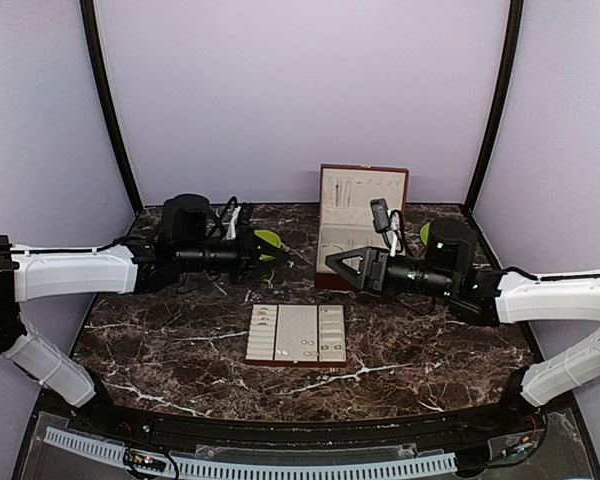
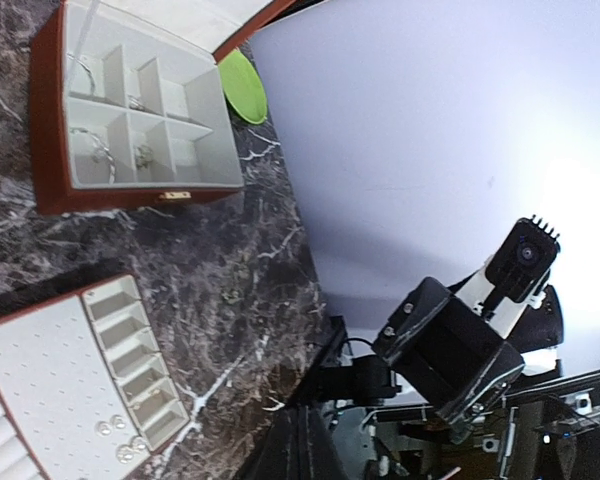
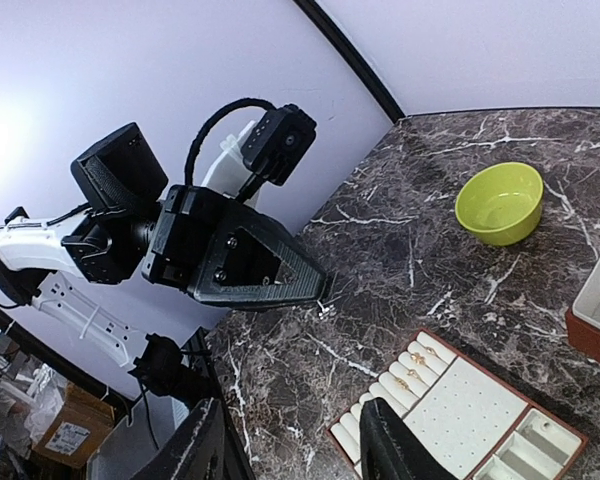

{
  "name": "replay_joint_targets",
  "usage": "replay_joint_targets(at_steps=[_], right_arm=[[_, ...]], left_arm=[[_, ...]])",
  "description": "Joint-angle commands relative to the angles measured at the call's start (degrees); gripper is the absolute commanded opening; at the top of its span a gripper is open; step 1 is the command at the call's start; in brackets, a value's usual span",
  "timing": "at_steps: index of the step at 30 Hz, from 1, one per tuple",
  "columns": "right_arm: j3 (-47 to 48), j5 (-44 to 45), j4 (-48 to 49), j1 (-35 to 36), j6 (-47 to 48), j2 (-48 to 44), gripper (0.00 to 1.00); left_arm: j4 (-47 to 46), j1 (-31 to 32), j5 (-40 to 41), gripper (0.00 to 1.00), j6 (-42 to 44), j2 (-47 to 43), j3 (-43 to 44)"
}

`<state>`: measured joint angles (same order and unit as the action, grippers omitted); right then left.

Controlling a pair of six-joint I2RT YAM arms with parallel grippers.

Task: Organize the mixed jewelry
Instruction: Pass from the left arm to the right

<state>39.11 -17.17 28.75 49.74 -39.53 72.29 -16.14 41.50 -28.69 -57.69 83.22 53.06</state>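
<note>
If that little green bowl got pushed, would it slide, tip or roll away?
The green bowl sits upright, low and wide, so it would probably slide on the polished marble table rather than tip. It looks empty, so likely light. Its glossy rounded wall may be slippery to pinch.

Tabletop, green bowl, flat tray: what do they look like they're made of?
Tabletop: dark brown marble or a marble-print laminate, white veins, slight sheen. Green bowl: likely plastic, uniform lime colour, smooth satin. Tray: cream matte lining, probably velvet or leatherette; red-brown rim.
</note>
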Motion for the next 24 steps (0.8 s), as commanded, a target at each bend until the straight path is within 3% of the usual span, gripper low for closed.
replay_joint_targets(at_steps=[1,14,24], right_arm=[[2.51,-2.91,4.51,0.59,3.21,-0.01,0.45],[8.52,-0.02,-1.36,6.29,8.76,5.06,0.38],[9.27,1.98,0.24,7.31,9.39,8.29,0.35]], left_arm=[[-7.57,2.24,-2.08,0.00,-9.74,-2.58,-1.47],[-12.21,4.12,-1.74,0.00,-14.81,-4.95,-5.01],[-11.87,4.30,-1.63,0.00,-14.73,-6.34,-5.60]])
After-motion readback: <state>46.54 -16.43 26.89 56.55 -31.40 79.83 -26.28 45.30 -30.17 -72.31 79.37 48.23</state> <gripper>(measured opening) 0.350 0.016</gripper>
